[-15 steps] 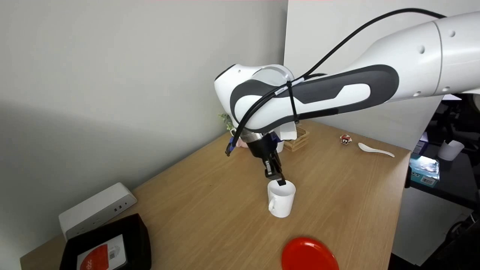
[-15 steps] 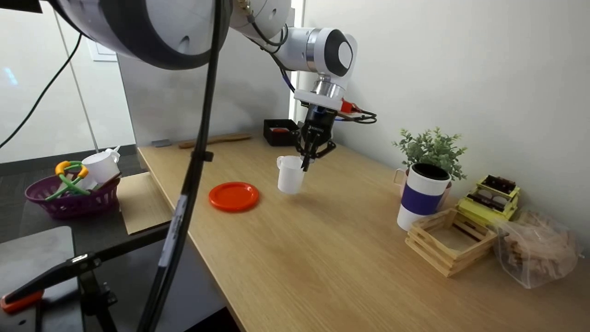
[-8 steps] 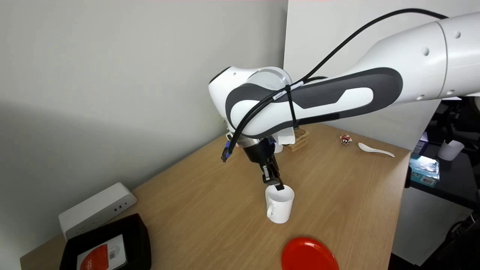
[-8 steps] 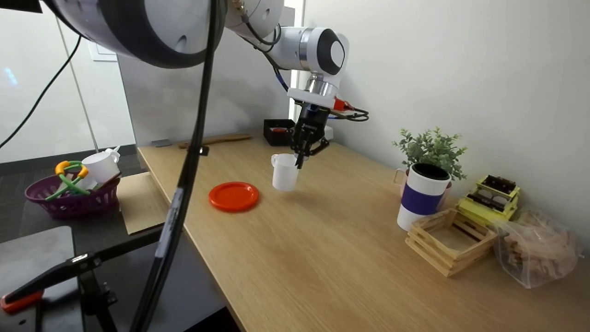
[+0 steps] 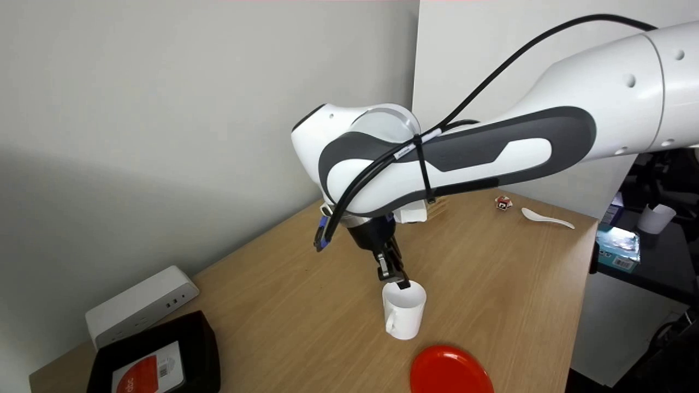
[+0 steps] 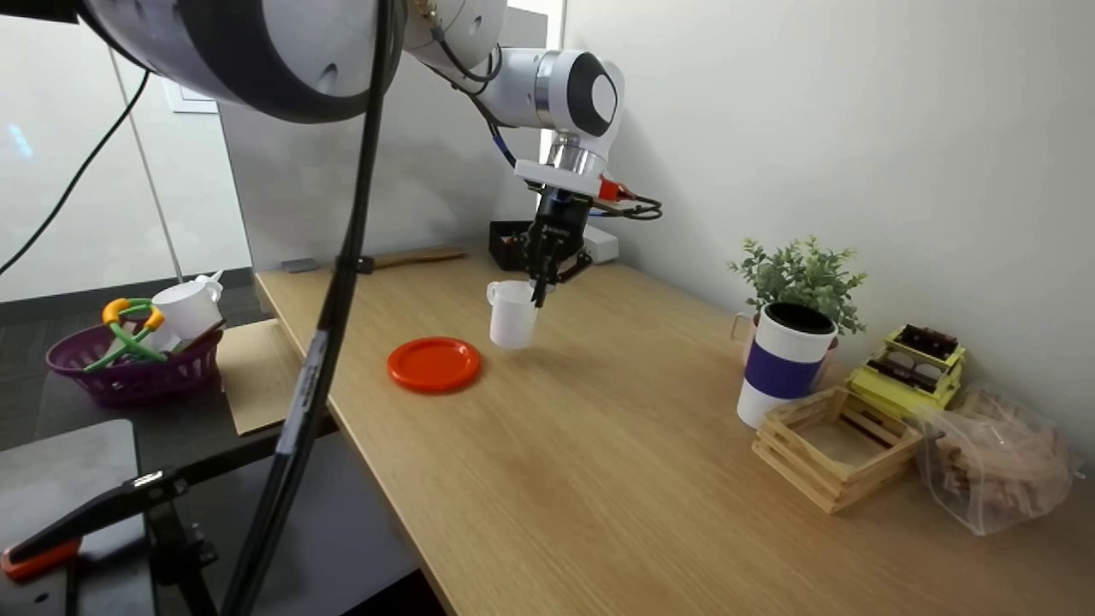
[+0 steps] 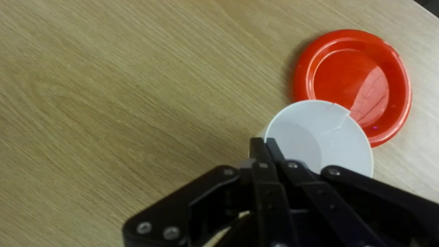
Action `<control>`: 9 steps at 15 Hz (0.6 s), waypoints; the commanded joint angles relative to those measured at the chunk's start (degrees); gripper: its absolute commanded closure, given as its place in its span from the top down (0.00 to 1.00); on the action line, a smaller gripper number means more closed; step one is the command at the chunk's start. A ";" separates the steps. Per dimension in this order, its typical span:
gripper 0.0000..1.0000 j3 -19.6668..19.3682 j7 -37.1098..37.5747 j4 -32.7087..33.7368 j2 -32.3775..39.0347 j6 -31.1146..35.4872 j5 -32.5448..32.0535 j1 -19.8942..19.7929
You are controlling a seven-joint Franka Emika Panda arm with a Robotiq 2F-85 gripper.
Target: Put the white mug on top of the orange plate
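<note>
The one black hand [image 7: 264, 140] has its two slim fingers [image 7: 272, 199] pinched together on the rim of one white mug [image 7: 329, 140], which is smooth, cylindrical and with a single handle. This mug is held near one round, glossy red-orange plate [image 7: 346, 79], which lies on the wood-grained surface [image 7: 103, 85]. Close together stand one slatted wooden crate [image 6: 873, 475] and one white tumbler [image 6: 783, 364] with a blue-violet band.

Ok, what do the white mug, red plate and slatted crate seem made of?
White mug: ceramic or plastic; smooth plain walls fit either.
Red plate: glossy, probably plastic; even colour, bright reflection.
Slatted crate: likely wood, looks matte; pale tan slats.
</note>
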 commanded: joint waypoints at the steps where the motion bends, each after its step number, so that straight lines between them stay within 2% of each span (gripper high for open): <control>1: 0.00 -0.31 1.01 -2.96 -2.01 0.45 -0.53 0.68; 2: 0.01 0.00 0.11 -0.07 0.00 0.00 0.00 0.46; 9: 0.01 0.00 0.23 -0.12 0.00 0.00 0.00 0.63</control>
